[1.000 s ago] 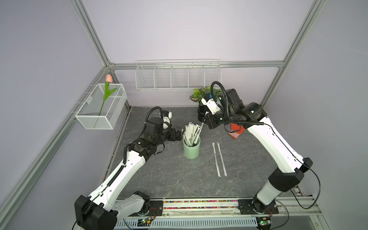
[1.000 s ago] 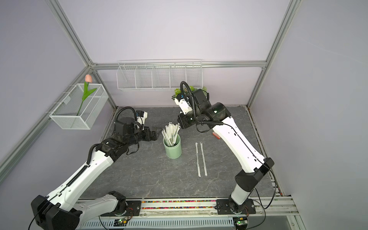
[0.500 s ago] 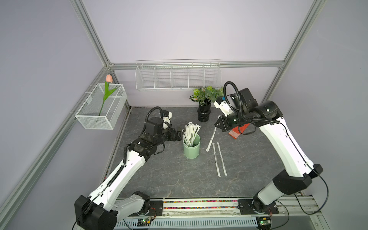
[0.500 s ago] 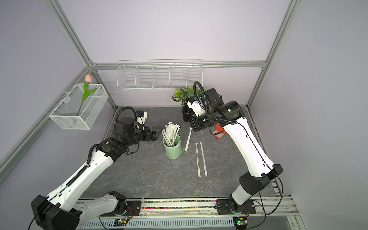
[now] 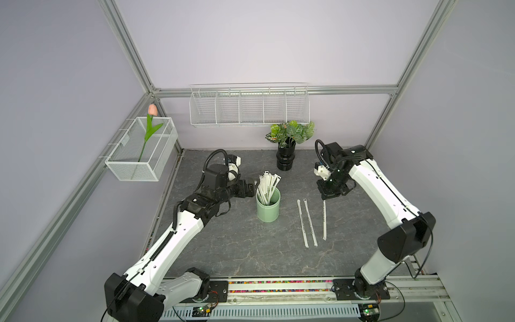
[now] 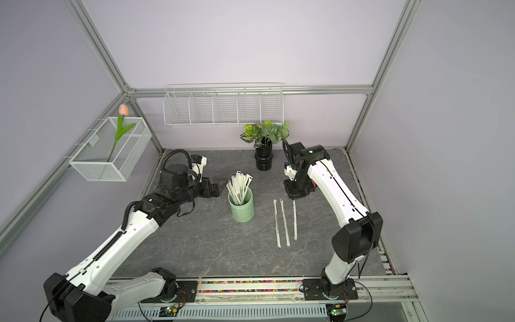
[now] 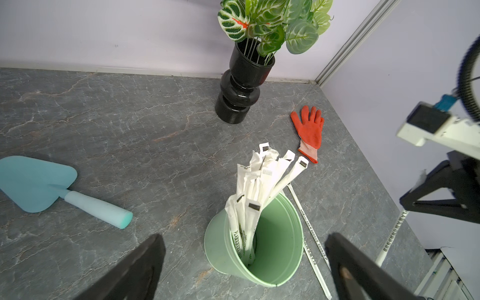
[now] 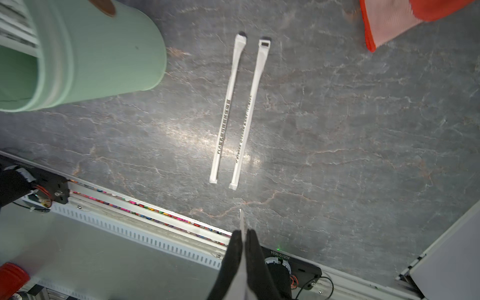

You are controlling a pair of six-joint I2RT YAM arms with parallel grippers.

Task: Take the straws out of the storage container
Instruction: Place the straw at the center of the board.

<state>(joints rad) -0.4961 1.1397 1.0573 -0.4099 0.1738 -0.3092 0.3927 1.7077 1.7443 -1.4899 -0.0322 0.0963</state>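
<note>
The storage container, a mint-green cup, stands mid-table with several wrapped straws leaning in it. Two straws lie side by side to its right. My right gripper is shut on the top end of a third straw. That straw hangs down just right of the laid pair. My left gripper stays open beside the cup's left rim, holding nothing.
A black vase with leaves stands at the back. A red glove lies behind the right gripper. A teal trowel lies left of the cup. Wire baskets hang on the walls. The rail runs along the front.
My right arm swung from over the cup to the right and downward, carrying one straw to beside the two laid straws. The left arm has not moved.
</note>
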